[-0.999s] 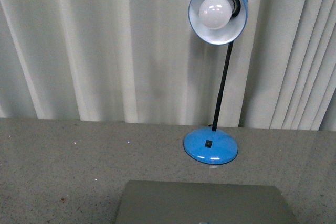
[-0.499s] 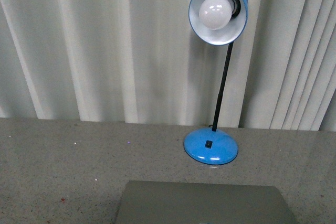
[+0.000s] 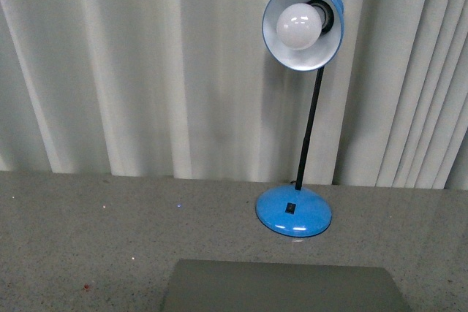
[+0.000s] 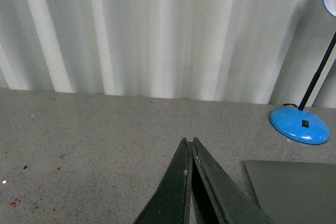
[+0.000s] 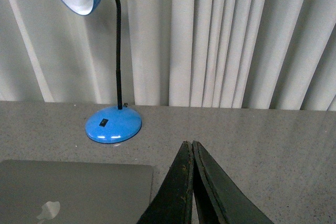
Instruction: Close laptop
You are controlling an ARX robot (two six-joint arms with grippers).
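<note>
Both grippers are pinched shut w/ fingertips touching and nothing between them: left gripper point(image 4: 189, 141) hangs over bare speckled grey table point(image 4: 94, 135) just beside the laptop's corner, right gripper point(image 5: 189, 144) over open tabletop beside the laptop's other side, neither touching it. Laptop point(image 3: 285, 286) lies flat and closed at the near table edge, grey lid up w/ apple logo point(image 5: 48, 210) showing, its far edge just short of the blue desk lamp point(image 3: 294, 210). Pale curtain point(image 3: 131, 63) lines the table's far edge, w/ wide bare tabletop on the left.
</note>
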